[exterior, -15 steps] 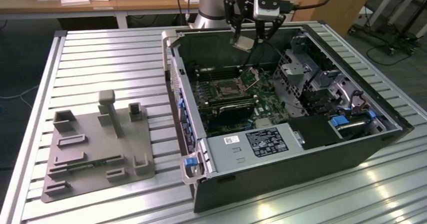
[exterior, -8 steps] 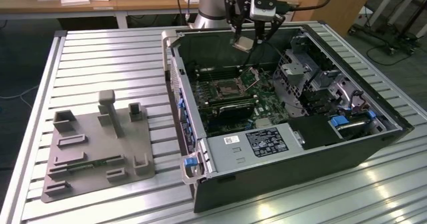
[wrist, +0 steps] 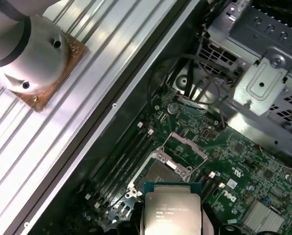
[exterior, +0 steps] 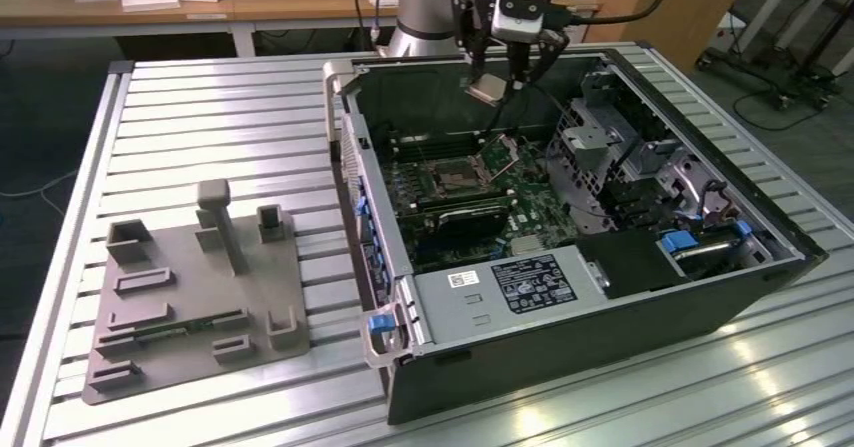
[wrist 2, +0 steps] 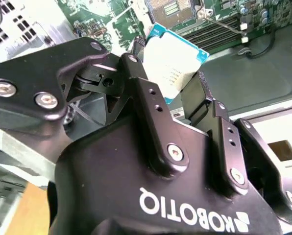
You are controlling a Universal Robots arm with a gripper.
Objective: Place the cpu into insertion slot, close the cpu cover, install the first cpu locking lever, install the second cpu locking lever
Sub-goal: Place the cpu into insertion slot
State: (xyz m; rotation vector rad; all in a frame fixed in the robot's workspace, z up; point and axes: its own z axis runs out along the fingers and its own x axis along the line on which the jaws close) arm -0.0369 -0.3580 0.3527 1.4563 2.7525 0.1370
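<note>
While the tool [wrist 2: 166, 73] grips the cpu [wrist: 171, 208] by two opposite edges, it hangs well above the uncovered insertion slot [wrist: 163, 172], whose cpu cover [wrist: 187, 147] stands open.

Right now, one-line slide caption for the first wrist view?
Tool grips the cpu over the motherboard, insertion slot uncovered.
</note>
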